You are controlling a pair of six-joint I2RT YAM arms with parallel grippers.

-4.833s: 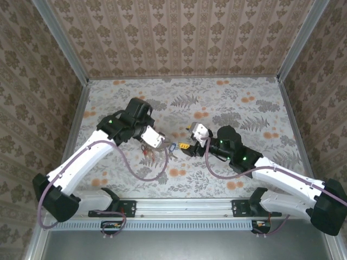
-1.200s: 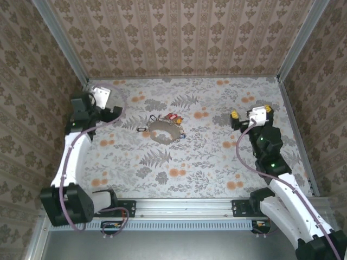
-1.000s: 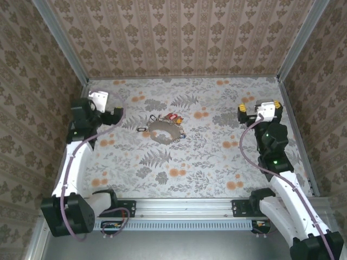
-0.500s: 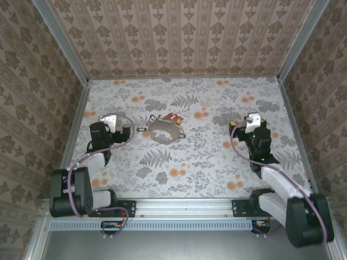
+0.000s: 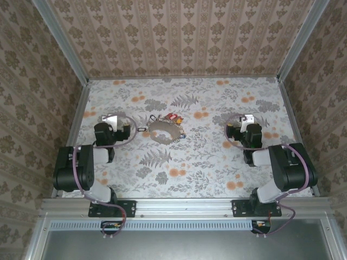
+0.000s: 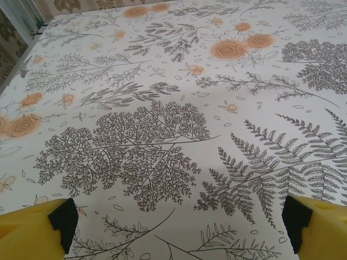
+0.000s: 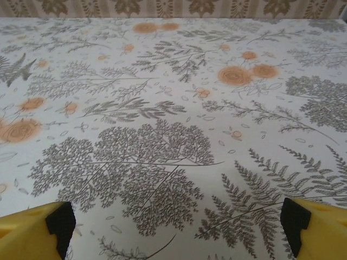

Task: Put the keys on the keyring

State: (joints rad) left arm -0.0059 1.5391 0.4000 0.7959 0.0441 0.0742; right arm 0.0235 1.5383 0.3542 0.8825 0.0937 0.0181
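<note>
In the overhead view the keyring [image 5: 156,136] lies just above frame centre. The keys [image 5: 173,116] cluster touching its rim, threaded on it I judge, though they are too small to confirm. I have both arms folded low at either side, clear of it. The left gripper [image 6: 179,216] and right gripper [image 7: 179,219] gape fully, holding nothing.

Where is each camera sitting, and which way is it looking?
Top camera: above and behind the arms, looking down at the table, the keyring with keys, the folded left arm and right arm.
Left wrist camera: on the left hand, low, facing forward across the table; its open yellow fingers show.
Right wrist camera: the same from the right hand.
Shared: both wrist views see table between open fingers.
</note>
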